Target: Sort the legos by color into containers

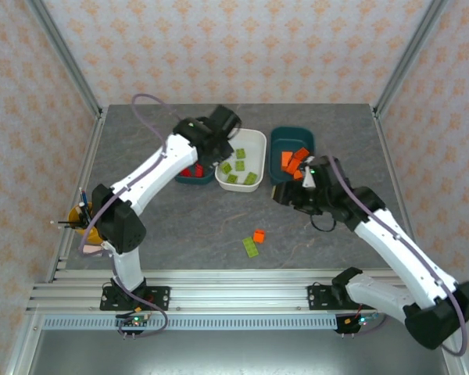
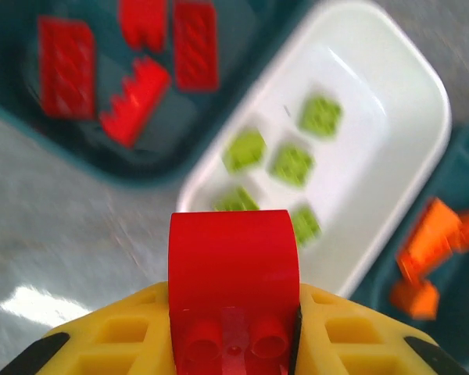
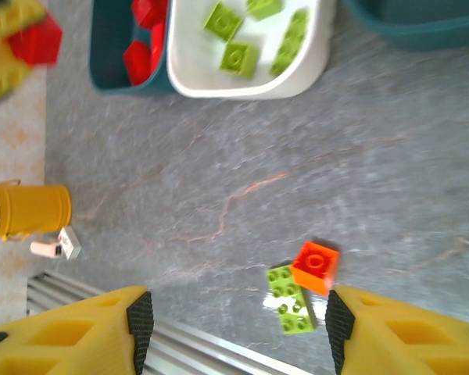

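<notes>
Left gripper (image 2: 234,336): we find its yellow fingers (image 2: 117,340) closed on a red brick (image 2: 233,266), which is pinched between them with two studs showing at the near end. The brick is held clear above the tubs.

Just ahead of these jaws sits the white tub (image 2: 422,101). It holds five light green bricks (image 2: 291,164), loose and apart from one another. Ahead and to the left of the jaws is a dark teal tub (image 2: 242,55), touching the white one, with four red bricks (image 2: 62,66) lying in it. To the right of the jaws we note the second teal tub (image 2: 465,328), with orange bricks (image 2: 434,234) piled inside.

Right gripper (image 3: 234,332): the jaws stand wide apart with nothing between the pads. Between them and just ahead, nearer the right-hand finger, an orange brick (image 3: 314,267) lies on the table (image 3: 375,141). It is against the far end of a light green brick (image 3: 291,301), and we cannot tell whether the two overlap or merely touch. Both lie well apart from the tubs.

Farther ahead and off to the left of these jaws stands a yellow cup (image 3: 31,211). Farthest out we see the white tub and the tub of red bricks side by side. The left gripper hangs above and to their left with its red load.
</notes>
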